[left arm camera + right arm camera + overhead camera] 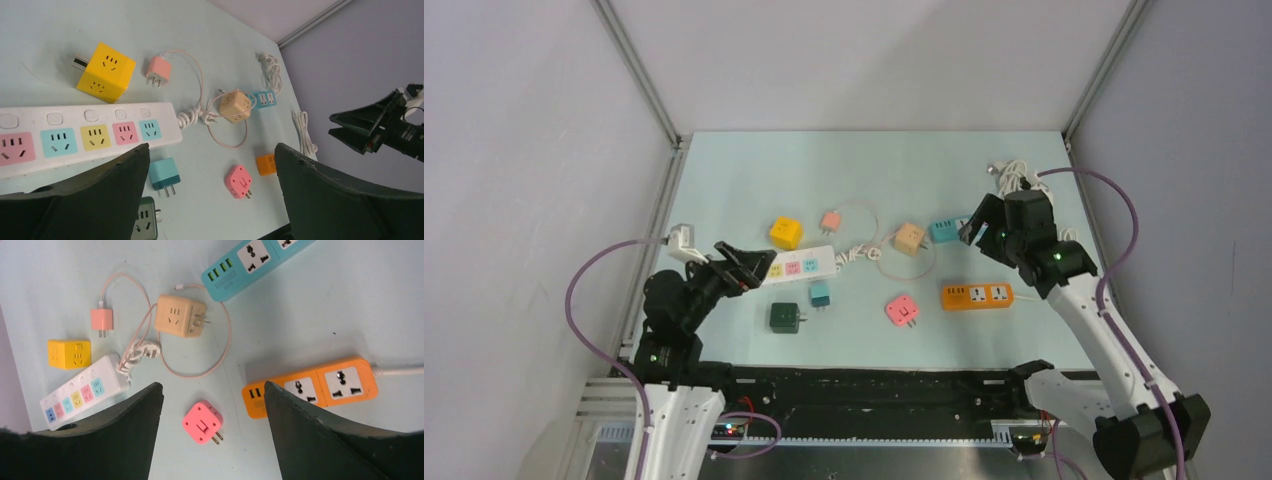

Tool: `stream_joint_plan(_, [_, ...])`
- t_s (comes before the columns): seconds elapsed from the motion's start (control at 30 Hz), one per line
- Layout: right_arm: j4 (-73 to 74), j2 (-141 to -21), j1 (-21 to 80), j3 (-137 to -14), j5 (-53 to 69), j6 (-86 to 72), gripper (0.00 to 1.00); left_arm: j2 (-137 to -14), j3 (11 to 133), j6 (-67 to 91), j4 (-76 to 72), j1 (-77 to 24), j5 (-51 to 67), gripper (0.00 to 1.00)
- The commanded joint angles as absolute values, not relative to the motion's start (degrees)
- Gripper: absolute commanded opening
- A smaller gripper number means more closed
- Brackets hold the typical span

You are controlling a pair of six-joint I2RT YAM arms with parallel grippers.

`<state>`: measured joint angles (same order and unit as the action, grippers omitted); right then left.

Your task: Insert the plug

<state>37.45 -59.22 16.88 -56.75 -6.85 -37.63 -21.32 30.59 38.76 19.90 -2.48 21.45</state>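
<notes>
While jaws gape, three power strips (800, 265) (977, 296) (944, 229), two cubes (786, 232) (910, 239)

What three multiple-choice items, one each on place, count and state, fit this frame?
1. The yellow cube adapter sits: A) beside the white power strip B) stacked on another adapter C) inside an end effector.
2. Large sockets on the orange power strip: A) one B) two C) four.
3. The left end effector is: A) shut on a plug B) shut on a cable C) open and empty.
Answers: 1 A, it rests by the strip's far side; 2 B, two socket faces show; 3 C, its fingers stand wide apart with nothing between.
</notes>
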Motion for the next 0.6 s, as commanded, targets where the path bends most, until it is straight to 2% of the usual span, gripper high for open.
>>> stream_joint_plan(0.0, [41.6,-54.4,17.7,-54.2,-8.6,-35.1,0.79,-18.2,33.3,37.4,22.0,-2.7,19.3,0.98])
stream_joint_plan(0.1, [43.2,-50.7,18.5,-52.7,-13.5,-36.8,0.82,-16.3,33.8,39.6,22.1,-2.6,21.6,0.98])
stream_joint_plan(0.2, [43.2,-48.4,18.5,-51.6,-11.4,-37.4,0.85,-15.0,34.1,40.9,22.1,-2.7,23.9,0.98])
stream_joint_plan(0.3, [40.9,-47.2,20.2,-50.4,-7.8,-36.3,0.97,-13.6,32.5,43.6,22.2,-2.6,21.6,0.98])
stream_joint_plan(0.37, [38.6,-45.6,23.0,-49.4,-8.2,-33.9,0.99,-13.2,31.3,45.7,22.3,-2.6,20.3,0.98])
stream_joint_plan(0.47, [32.4,-44.0,29.3,-47.4,-10.1,-32.8,0.99,-14.4,31.2,45.8,22.2,-2.5,20.9,0.98])
stream_joint_plan(0.57, [28.1,-47.3,33.5,-47.1,-9.4,-34.5,0.93,-16.8,33.4,41.3,22.5,-2.1,23.9,0.98])
